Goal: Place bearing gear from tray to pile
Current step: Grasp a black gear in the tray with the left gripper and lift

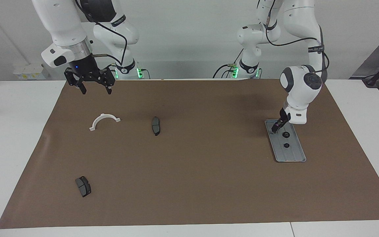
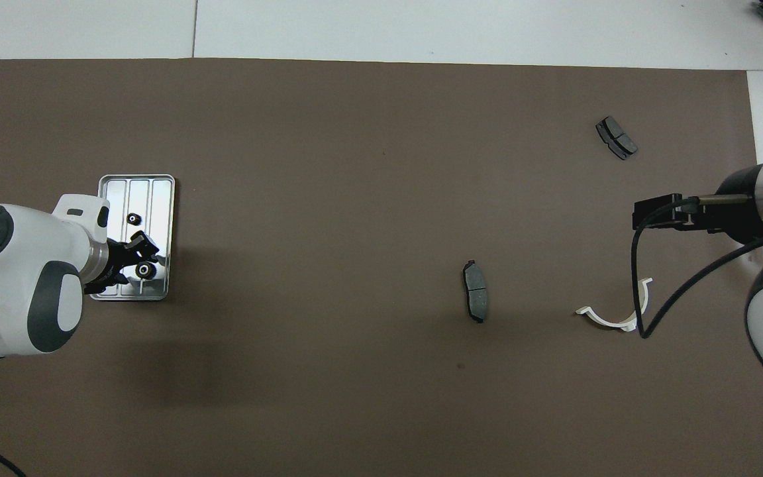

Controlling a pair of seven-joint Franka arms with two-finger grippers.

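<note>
Left pincer (image 1: 274, 130) is down in the tray (image 1: 295, 156) at its robot-side end, on a gear there; grip unclear. That small, hard, light gear wants pinching across its toothed rim. Right pincer (image 1: 94, 89) waits wide over the bench's right-arm end.

Gears (image 1: 286, 134) in tray (image 1: 295, 157), toward left arm's end; brake pad (image 1: 155, 125) mid-table.

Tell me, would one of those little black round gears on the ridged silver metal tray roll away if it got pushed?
Lying flat, the gear would probably slide, not roll. The tray has a raised rim that should stop it. It looks stiff.
</note>
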